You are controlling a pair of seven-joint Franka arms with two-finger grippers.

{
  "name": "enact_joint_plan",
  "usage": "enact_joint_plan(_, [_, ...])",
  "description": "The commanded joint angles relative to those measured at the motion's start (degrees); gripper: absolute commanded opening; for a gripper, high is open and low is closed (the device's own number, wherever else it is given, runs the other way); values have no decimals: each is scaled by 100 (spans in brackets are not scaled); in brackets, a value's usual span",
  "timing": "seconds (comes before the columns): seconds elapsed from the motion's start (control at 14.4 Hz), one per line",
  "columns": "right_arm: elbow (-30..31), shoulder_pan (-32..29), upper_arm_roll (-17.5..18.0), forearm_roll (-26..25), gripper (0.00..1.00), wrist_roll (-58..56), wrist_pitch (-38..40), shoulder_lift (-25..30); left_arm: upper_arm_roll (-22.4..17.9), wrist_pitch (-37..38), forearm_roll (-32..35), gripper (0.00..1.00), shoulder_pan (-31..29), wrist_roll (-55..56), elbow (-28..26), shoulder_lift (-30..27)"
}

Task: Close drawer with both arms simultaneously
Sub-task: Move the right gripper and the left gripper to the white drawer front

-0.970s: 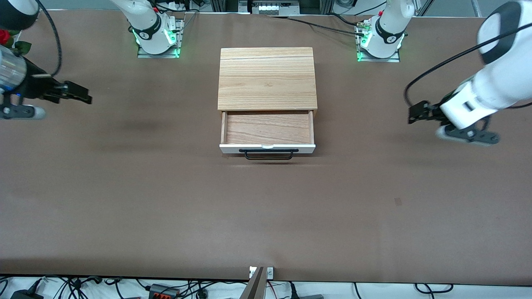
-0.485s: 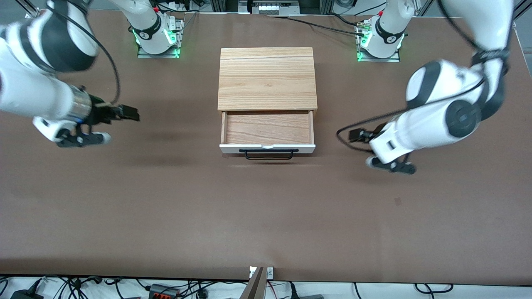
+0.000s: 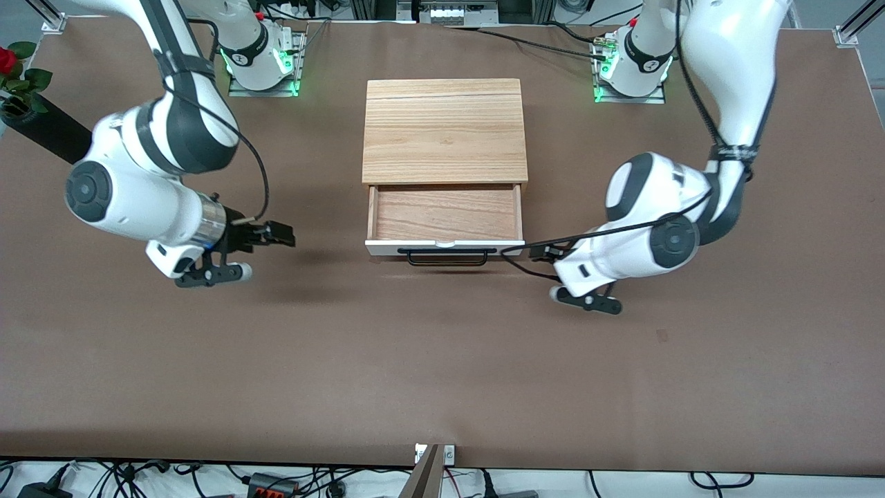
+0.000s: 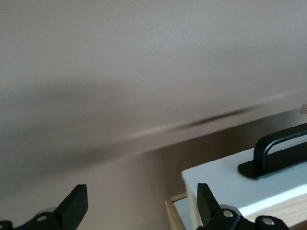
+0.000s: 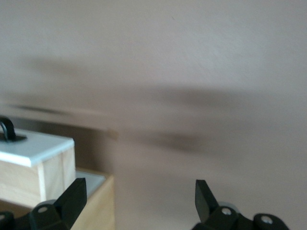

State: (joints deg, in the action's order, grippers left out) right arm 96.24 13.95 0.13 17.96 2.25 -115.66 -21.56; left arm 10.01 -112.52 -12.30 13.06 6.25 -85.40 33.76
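The drawer (image 3: 446, 214) stands pulled out of the light-wood cabinet (image 3: 444, 131), with its white front panel (image 3: 387, 247) and black bar handle (image 3: 447, 257) facing the front camera; its wooden inside is empty. My left gripper (image 3: 536, 250) is open and well above the table, just beside the front panel's end toward the left arm. The left wrist view shows that gripper (image 4: 141, 206), the panel corner (image 4: 216, 179) and the handle (image 4: 280, 151). My right gripper (image 3: 280, 235) is open over the table, some way from the panel's other end. The right wrist view shows that gripper (image 5: 139, 199) and the panel corner (image 5: 36, 146).
A red rose in a dark holder (image 3: 31, 111) lies at the right arm's end of the table. The arm bases (image 3: 259, 66) (image 3: 632, 69) stand on either side of the cabinet. The brown table (image 3: 442, 360) stretches bare toward the front camera.
Both arms have swung in from the table's ends toward the drawer front. The left gripper now sits next to the panel's end; the right gripper has come closer. The drawer has not moved.
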Motion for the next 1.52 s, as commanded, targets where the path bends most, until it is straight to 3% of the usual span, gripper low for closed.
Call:
enact_joint_plan(0.0, [-53, 353, -21, 435, 100, 48, -884, -383, -34, 46, -351, 100, 232, 25, 383, 280])
enact_joint_plan(0.21, [-53, 722, -21, 883, 100, 48, -1624, -752, -34, -279, -388, 100, 338, 25, 383, 351])
enact_joint_plan(0.55, [-35, 925, -21, 1341, 100, -48, -1618, -938, -34, -218, -379, 100, 444, 17, 155, 307])
enact_joint_plan(0.83, [26, 1022, 171, 1359, 100, 4, -1582, -920, -34, -131, -379, 100, 487, 17, -3, 219])
enact_joint_plan(1.11, [79, 970, 172, 1359, 100, -75, -715, -903, -25, 256, -379, 100, 487, 17, -90, 87])
enact_joint_plan(1.46, [70, 969, 172, 1359, 100, -75, -54, -876, 36, 230, -370, 100, 610, -80, -749, -369])
